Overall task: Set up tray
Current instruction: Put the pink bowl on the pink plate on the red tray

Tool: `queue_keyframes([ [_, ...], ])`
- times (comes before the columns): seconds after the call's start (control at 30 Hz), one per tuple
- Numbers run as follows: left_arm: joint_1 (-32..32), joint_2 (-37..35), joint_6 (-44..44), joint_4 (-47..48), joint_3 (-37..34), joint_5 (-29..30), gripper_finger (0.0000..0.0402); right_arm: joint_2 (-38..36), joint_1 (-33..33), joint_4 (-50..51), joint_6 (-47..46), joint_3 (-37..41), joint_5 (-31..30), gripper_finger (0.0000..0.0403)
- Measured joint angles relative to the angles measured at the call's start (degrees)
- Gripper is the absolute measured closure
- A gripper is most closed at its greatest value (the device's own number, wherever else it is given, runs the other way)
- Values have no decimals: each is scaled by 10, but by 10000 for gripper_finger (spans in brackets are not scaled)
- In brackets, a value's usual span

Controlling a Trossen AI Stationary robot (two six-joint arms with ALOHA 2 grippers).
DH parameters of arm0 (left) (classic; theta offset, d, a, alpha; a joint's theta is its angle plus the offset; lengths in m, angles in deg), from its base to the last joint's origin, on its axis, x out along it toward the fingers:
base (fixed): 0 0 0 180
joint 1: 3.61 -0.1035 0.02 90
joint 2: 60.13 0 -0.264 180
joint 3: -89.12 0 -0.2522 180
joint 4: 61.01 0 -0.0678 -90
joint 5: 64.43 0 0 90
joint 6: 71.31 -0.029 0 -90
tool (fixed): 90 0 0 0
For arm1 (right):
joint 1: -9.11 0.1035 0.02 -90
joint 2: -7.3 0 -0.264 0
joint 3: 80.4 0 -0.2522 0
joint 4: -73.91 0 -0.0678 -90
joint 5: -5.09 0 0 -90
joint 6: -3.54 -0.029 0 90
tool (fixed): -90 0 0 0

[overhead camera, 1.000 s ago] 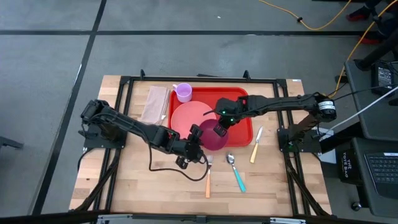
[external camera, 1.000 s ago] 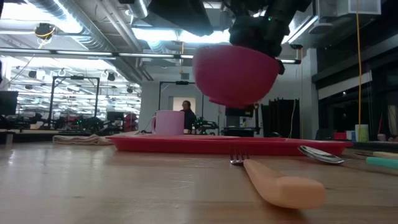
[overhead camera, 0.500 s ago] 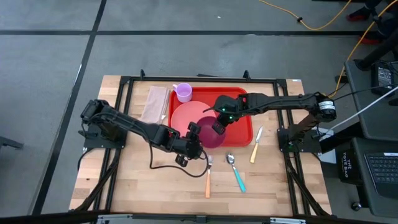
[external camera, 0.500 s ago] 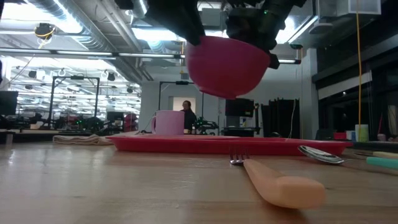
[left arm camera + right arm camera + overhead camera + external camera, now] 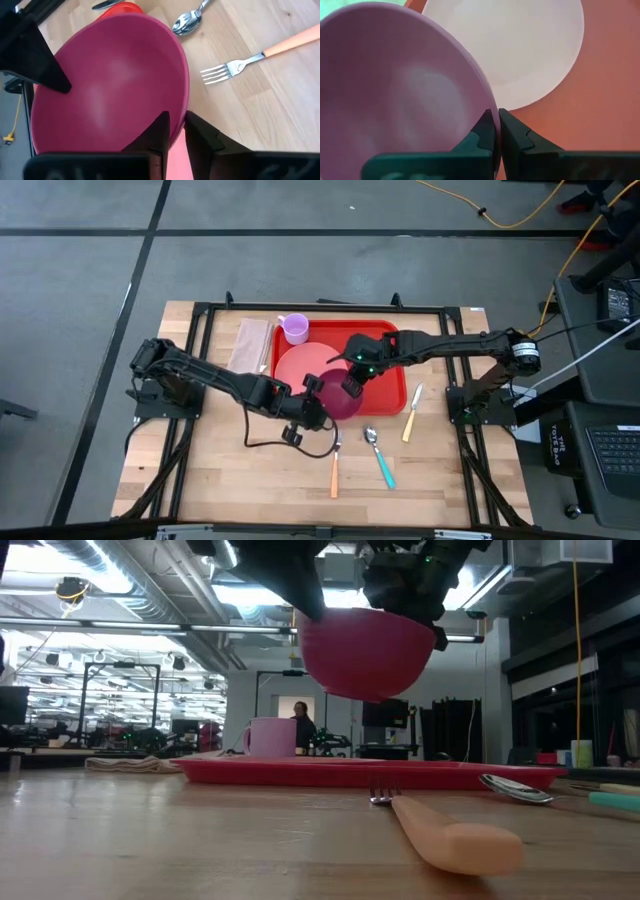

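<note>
Magenta bowl above the red tray, its rim pinched by left gripper and right gripper.

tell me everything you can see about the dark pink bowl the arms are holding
The bowl is a deep magenta, smooth, plastic-looking round bowl, empty inside. It hangs in the air above the red tray, roughly upright. The left gripper and right gripper each pinch its rim with their jaws, on opposite sides.
</note>
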Motion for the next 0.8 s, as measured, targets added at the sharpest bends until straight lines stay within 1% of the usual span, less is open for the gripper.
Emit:
queue_keyframes([
  [0.07,-3,0,0,1,0,-7,368,0,0,-1,2,0,0,391],
  [0.13,-6,0,0,1,0,-28,369,0,0,-1,2,0,1,391],
  [0.23,-7,0,2,1,0,-48,361,0,0,0,2,0,1,391],
  [0.43,-7,0,2,5,0,-23,330,0,0,-2,1,0,1,391],
  [0.57,-8,0,7,10,0,-21,315,0,0,-2,0,0,1,391],
  [0.67,-9,0,11,17,0,-19,310,0,0,-2,-1,0,1,390],
  [0.8,-9,0,13,19,0,-4,312,0,0,-3,-1,0,1,390],
])
